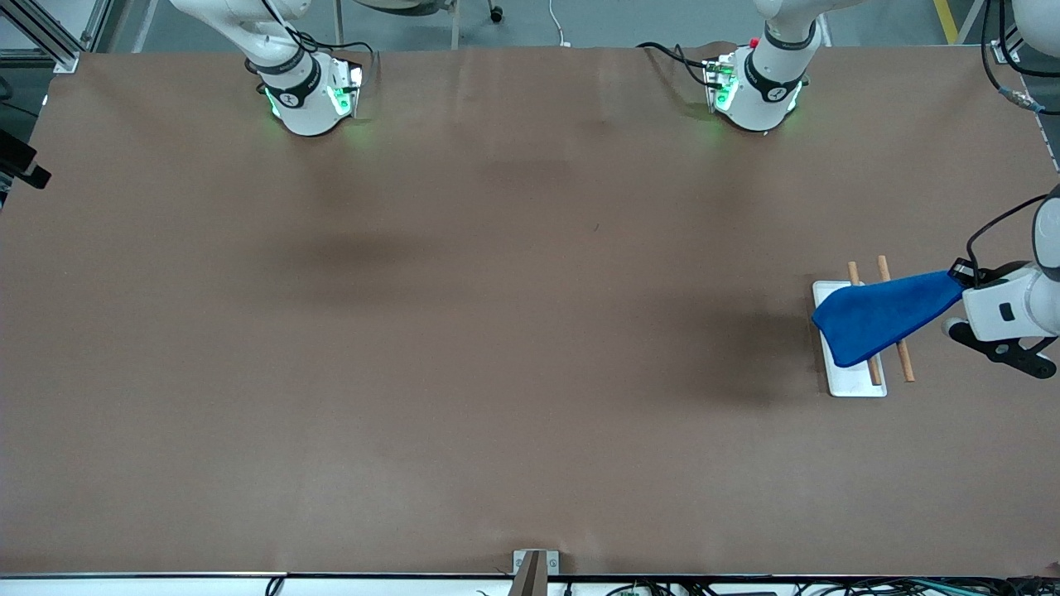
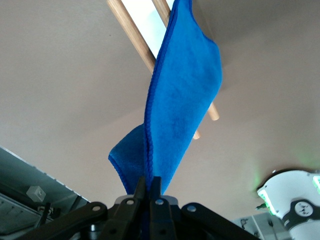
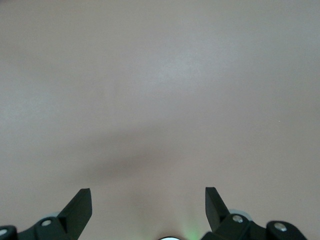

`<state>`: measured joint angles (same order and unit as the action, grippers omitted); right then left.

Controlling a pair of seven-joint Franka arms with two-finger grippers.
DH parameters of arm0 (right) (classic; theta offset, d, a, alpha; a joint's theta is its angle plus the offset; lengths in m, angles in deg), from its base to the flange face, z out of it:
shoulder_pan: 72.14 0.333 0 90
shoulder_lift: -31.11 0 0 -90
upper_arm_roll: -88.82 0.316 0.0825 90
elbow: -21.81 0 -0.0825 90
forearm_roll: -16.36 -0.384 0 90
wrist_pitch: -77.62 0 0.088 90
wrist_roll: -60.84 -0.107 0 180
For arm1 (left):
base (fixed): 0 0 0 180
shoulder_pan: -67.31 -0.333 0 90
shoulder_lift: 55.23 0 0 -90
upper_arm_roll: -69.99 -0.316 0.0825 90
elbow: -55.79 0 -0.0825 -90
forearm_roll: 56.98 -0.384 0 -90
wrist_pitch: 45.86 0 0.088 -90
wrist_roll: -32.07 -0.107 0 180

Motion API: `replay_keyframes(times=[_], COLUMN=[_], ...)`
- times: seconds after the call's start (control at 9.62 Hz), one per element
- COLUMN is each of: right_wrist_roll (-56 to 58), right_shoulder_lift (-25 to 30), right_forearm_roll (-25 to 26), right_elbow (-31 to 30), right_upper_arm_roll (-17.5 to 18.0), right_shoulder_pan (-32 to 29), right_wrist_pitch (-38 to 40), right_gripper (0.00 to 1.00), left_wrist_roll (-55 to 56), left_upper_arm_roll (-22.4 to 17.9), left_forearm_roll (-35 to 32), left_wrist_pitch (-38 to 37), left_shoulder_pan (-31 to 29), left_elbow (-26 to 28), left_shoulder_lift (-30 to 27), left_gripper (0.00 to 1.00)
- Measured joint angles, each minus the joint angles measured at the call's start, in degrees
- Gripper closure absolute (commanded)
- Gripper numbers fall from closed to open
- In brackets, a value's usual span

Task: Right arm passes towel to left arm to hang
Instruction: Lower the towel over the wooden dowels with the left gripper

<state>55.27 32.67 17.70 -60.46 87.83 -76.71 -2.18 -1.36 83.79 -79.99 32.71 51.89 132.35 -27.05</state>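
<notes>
My left gripper is shut on one edge of the bright-blue towel at the left arm's end of the table. The towel stretches from the gripper down across two wooden rods of a rack, with its lower end over the white tray. In the left wrist view the towel hangs from my shut left gripper over the rods. My right gripper is open and empty over bare table, and it is mostly out of the front view.
The brown table carries only the rack. The right arm's base and the left arm's base stand along the edge farthest from the front camera. A metal bracket sits at the nearest edge.
</notes>
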Motion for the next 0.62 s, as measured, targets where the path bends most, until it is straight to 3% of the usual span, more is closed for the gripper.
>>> replay_keyframes(times=[0.21, 0.62], right_wrist_roll=[-0.16, 1.46], right_shoulder_lift=[-0.07, 0.95], right_forearm_roll=[0.11, -0.03], right_elbow=[-3.25, -3.41], right_upper_arm_roll=[1.81, -0.64], right_shoulder_pan=[-0.6, -0.85], right_wrist_pitch=[-2.85, -2.55], right_gripper=[0.0, 0.0], left_wrist_roll=[-5.41, -8.17], left_upper_arm_roll=[-0.39, -1.52], left_forearm_roll=[-3.25, -3.94], left_wrist_pitch=[3.38, 10.66], left_shoulder_pan=[-0.17, -1.93], left_elbow=[-0.08, -0.19], left_shoulder_lift=[2.3, 5.08], left_gripper=[1.0, 0.99])
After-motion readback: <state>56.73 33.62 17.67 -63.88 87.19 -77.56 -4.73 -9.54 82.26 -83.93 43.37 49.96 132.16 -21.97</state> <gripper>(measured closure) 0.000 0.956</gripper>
